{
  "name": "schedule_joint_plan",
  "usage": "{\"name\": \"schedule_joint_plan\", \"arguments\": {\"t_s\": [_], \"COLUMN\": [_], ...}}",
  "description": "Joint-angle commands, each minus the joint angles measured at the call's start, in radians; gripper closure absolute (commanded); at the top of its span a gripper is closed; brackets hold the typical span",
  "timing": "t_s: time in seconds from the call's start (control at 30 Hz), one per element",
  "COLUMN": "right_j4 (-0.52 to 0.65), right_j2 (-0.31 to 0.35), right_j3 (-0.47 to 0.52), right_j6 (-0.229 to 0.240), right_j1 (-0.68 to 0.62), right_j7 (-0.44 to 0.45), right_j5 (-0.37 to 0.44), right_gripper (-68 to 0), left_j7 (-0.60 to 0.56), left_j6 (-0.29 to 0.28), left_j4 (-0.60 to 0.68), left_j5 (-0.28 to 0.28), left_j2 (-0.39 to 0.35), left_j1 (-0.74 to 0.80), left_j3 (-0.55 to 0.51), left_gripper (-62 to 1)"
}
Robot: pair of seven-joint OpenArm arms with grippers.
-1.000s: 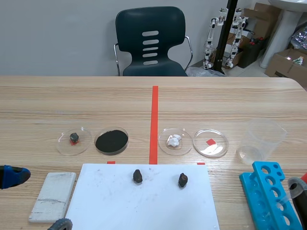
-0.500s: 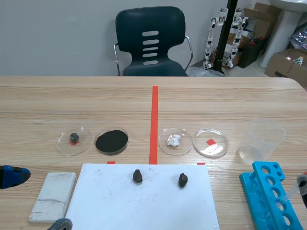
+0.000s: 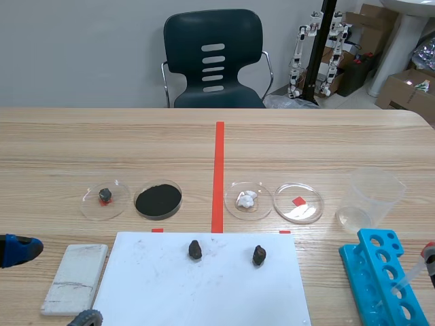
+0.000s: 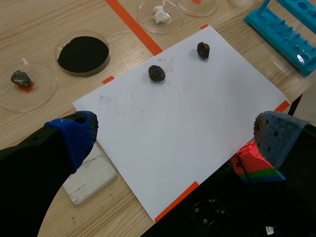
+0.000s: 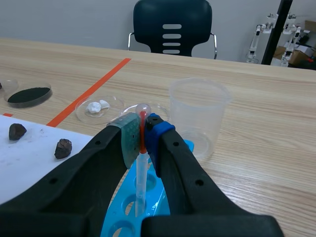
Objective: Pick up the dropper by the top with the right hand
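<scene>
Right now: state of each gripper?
Left gripper: open, holding nothing.
Right gripper: shut on the dropper, just below its bulb.

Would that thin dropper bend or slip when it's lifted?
The dropper looks like thin clear plastic, so it is probably very light and a bit bendy. The right gripper pinches it just below its soft-looking bulb, which may squash. Its stem stands in the blue rack, so it should lift straight out.
</scene>
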Motion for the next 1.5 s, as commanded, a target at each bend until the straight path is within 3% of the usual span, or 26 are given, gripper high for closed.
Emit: {"name": "schedule_joint_plan", "arguments": {"t_s": [0.0, 0.2, 0.43, 0.8, 0.97, 1.33, 1.47], "right_j4": [0.004, 0.055, 0.225, 0.499, 0.616, 0.737, 0.758], "right_j2": [0.013, 0.014, 0.013, 0.013, 0.013, 0.013, 0.013], "right_j3": [0.004, 0.04, 0.121, 0.227, 0.245, 0.243, 0.243], "right_j6": [0.001, 0.001, 0.001, 0.001, 0.004, 0.061, 0.061], "right_j1": [0.005, -0.04, -0.144, -0.297, -0.346, -0.408, -0.434], "right_j7": [-0.008, -0.031, -0.107, -0.126, -0.186, -0.227, -0.228], "right_j5": [0.005, 0.027, 0.033, 0.025, -0.026, -0.028, -0.079], "right_gripper": [-1.1, -1.1, -1.1, -1.1, -1.1, -1.1, -1.1], "left_j7": [-0.011, -0.011, -0.011, -0.011, -0.011, -0.011, -0.011], "left_j6": [0.001, 0.001, 0.001, 0.001, 0.001, 0.001, 0.001], "left_j4": [0.014, 0.014, 0.014, 0.014, 0.014, 0.014, 0.014], "left_j5": [-0.011, -0.011, -0.011, -0.011, -0.011, -0.011, -0.011], "left_j2": [0.008, 0.008, 0.008, 0.008, 0.008, 0.008, 0.008], "left_j1": [-0.003, -0.003, -0.003, -0.003, -0.003, -0.003, -0.003], "left_j3": [-0.003, -0.003, -0.003, -0.003, -0.003, -0.003, -0.003], "left_gripper": [-62.3, -62.3, -62.3, -62.3, -62.3, -62.3, -62.3]}}
